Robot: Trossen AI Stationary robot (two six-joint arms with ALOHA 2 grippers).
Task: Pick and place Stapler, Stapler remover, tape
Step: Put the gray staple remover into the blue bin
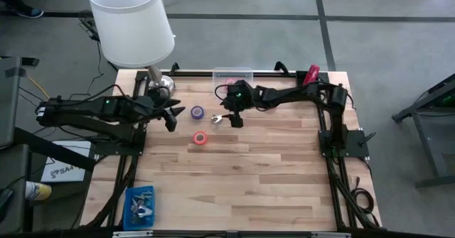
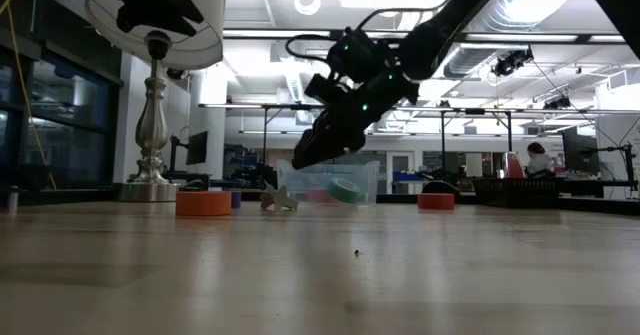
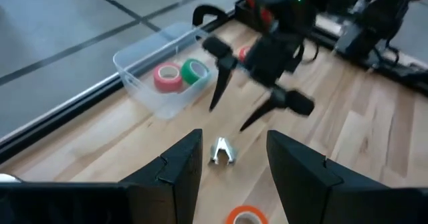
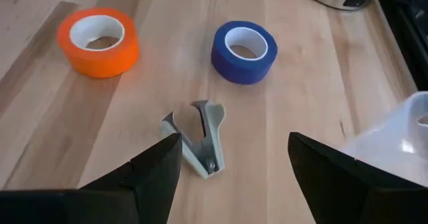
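High view showed the right end effector hanging over the staple remover, fingers spread wide, nothing held. The remover lay on the table, not yet picked. Two tape rolls, pink and green, already sat in the clear bin; orange tape and blue tape were left out on the table. The red stapler lay at the far edge by the right arm's base. Left end effector waited near the lamp, fingers apart, empty.
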